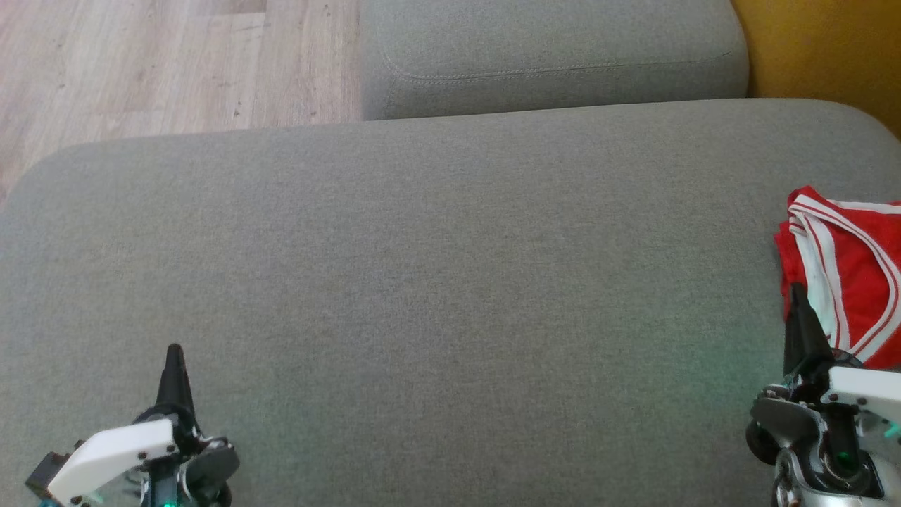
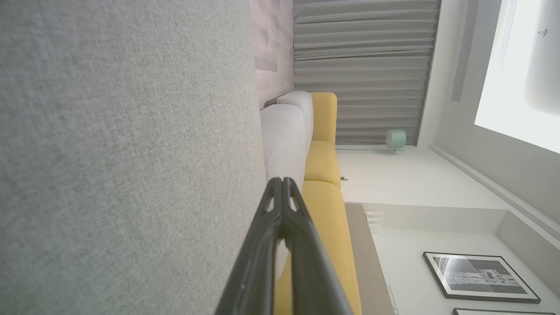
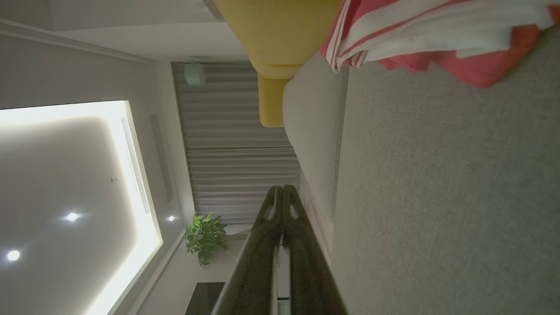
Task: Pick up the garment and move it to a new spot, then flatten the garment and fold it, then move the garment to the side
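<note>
Head view: red garment (image 1: 852, 274) lay folded at the right edge of the grey cushion (image 1: 422, 282), right gripper (image 1: 797, 289) near it, left gripper (image 1: 174, 350) well apart. Left wrist view: fingers pressed together, empty. Right wrist view: fingers likewise together, empty, clear of the garment.

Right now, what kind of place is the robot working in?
Most likely a home living room: a grey upholstered sofa fills the foreground, long pleated curtains hang behind it, and a framed picture and a potted plant stand nearby.
</note>
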